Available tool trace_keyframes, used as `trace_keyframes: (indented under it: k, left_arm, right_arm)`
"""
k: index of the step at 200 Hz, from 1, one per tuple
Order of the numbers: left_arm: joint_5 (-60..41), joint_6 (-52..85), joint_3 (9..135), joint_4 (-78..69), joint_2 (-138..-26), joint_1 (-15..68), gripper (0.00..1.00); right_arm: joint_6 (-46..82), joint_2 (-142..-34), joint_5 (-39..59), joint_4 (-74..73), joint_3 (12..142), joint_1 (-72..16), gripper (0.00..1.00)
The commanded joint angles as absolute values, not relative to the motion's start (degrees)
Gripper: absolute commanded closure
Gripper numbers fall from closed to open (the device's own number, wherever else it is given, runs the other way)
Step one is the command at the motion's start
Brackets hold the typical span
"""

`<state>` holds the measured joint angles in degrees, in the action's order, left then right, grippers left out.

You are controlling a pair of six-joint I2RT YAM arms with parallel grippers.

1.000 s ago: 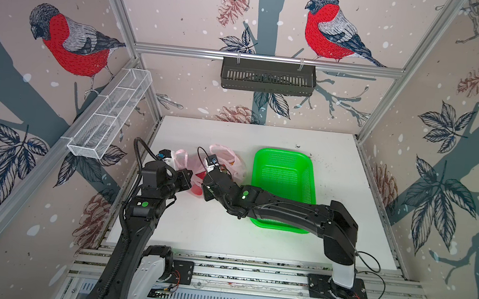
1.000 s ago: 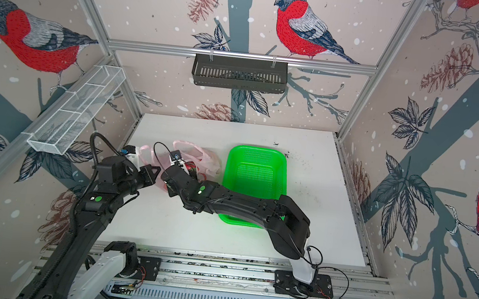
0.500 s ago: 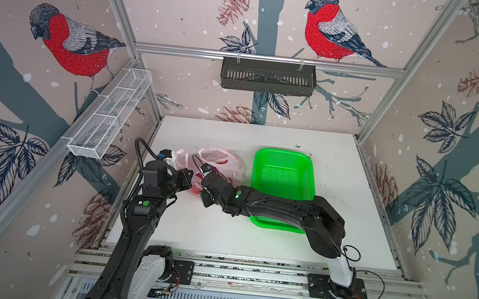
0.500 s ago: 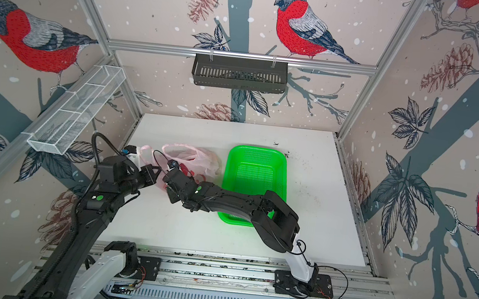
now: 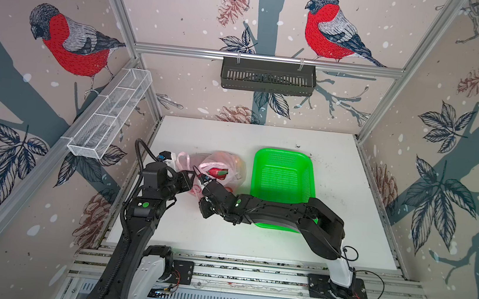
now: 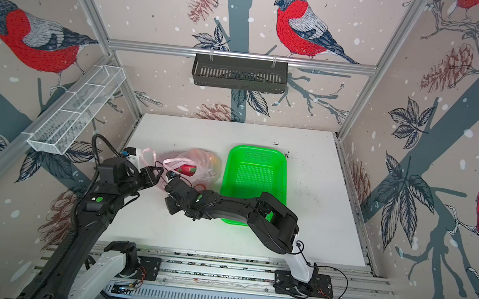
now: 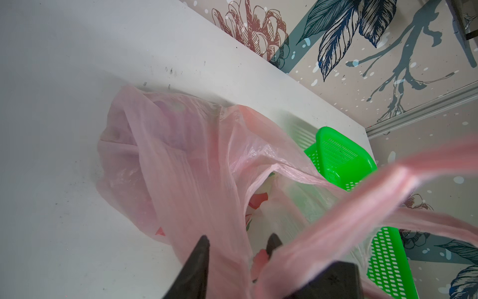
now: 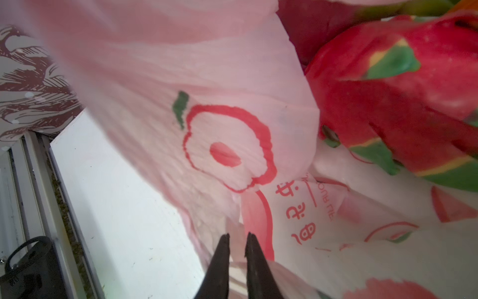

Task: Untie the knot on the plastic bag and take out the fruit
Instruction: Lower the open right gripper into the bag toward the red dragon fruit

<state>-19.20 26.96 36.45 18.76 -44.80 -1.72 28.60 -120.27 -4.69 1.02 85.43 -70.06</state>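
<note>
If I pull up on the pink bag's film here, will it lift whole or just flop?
Probably floppy: the plastic bag is thin, wrinkled film sagging around its load, so a pull at the right pincer would likely stretch it first. The dragon fruit inside looks bulky, so it may shift or roll toward the open mouth.

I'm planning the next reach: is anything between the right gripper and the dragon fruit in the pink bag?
Yes. In the right wrist view the printed film of the plastic bag lies straight ahead of the right gripper; the dragon fruit shows uncovered beyond that film's edge, to one side.
</note>
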Motion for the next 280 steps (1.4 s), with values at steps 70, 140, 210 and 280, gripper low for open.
trace_keyframes:
  k: [70,140,210,280]
  left_arm:
    - [-19.7,27.8,36.1,20.5,-43.6,-1.8,0.39]
    - [-23.3,29.3,36.1,22.3,-43.1,-1.8,0.7]
    - [-22.9,32.5,37.5,27.9,-38.7,-1.8,1.0]
    - [-23.4,35.7,34.8,26.8,-35.3,-1.7,1.0]
  right_arm:
    - [34.7,-116.7,-4.0,-3.8,78.3,-70.2,0.84]
    - [39.7,-115.2,-3.7,-7.1,78.6,-69.4,0.83]
    - [42.7,-114.1,-16.4,-0.5,84.0,-70.6,0.82]
    - [38.6,-121.7,-13.3,3.7,96.4,-69.2,0.81]
